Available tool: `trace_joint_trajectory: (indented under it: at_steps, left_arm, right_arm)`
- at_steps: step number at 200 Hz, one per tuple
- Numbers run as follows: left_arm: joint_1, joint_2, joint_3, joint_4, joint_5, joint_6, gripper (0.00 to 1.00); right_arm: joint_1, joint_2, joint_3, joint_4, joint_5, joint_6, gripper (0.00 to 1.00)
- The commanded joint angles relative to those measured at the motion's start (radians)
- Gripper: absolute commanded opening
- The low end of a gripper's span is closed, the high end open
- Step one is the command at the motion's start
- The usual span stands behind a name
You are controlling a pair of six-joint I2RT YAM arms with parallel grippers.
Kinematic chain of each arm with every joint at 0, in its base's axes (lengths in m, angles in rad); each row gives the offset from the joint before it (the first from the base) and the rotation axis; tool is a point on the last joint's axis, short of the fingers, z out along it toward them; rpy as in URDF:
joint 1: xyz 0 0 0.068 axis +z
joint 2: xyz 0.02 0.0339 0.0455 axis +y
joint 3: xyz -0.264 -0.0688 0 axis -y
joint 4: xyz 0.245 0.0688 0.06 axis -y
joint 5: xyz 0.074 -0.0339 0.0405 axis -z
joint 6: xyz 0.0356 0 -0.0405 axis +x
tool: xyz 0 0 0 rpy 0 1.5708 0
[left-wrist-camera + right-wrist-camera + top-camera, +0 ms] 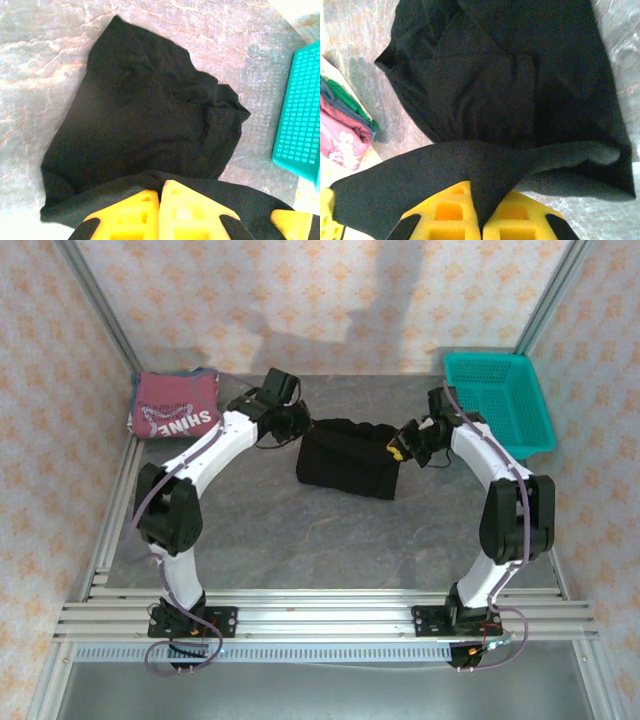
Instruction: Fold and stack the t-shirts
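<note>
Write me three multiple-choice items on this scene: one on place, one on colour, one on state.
1. The teal basket sits: A near left; B far left; C far right.
2. The shirt in the middle is: A red; B black; C white.
3. The left tool and right tool are: A shut on that shirt; B open; C gripping the basket.
C: it stands at the far right in the top view. B: its cloth is black all over. A: each wrist view shows cloth pinched in closed jaws.
</note>
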Motion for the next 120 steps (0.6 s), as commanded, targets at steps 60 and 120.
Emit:
trace_joint_trajectory:
  at_steps: [60, 120]
  left_arm:
    - [0.064, 0.362, 0.394, -0.116, -0.026, 0.061, 0.08]
    - [0.082, 0.412, 0.765, -0.27, -0.092, 0.124, 0.66]
  right_arm:
    - [-0.051, 0.302, 0.299, -0.026, 0.056, -0.054, 0.19]
    - [-0.067, 0.405, 0.785, -0.241, 0.164, -0.211, 0.68]
